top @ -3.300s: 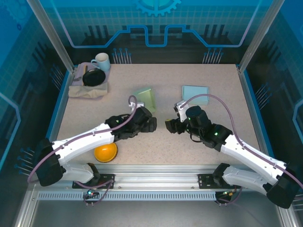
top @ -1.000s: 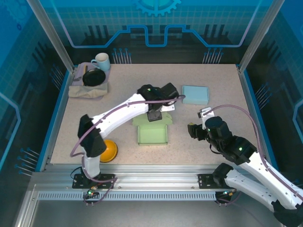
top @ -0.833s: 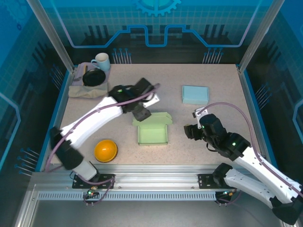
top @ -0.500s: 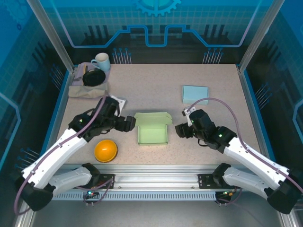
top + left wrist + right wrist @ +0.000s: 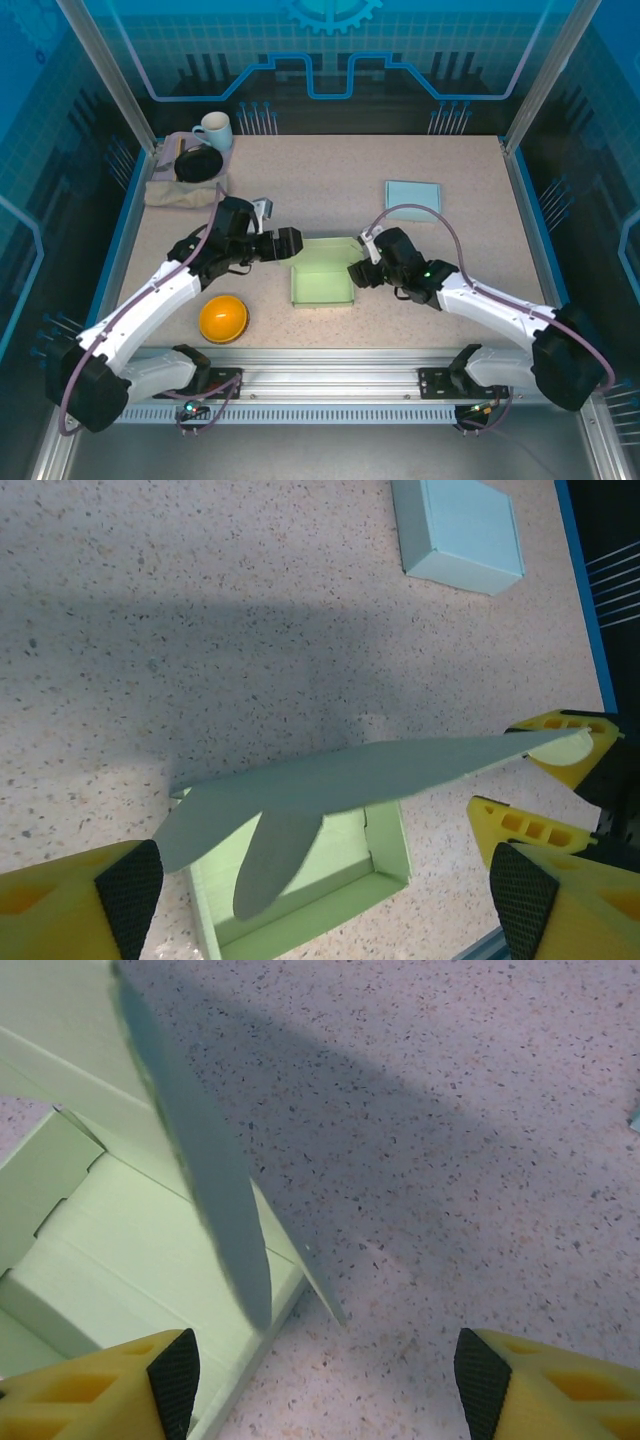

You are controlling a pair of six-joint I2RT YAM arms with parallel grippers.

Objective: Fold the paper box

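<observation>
The green paper box (image 5: pixel 322 285) is located at the centre of the top view, on the speckled table (image 5: pixel 450 150), with its lid (image 5: pixel 350 780) raised at a slant. The left gripper (image 5: pixel 290 243) is positioned at the box's upper-left corner, and the right gripper (image 5: pixel 357 272) at its right edge. Both pairs of jaws are spread wide and nothing is clamped. In the right wrist view the lid's edge is seen between the right fingers (image 5: pixel 120 1380).
</observation>
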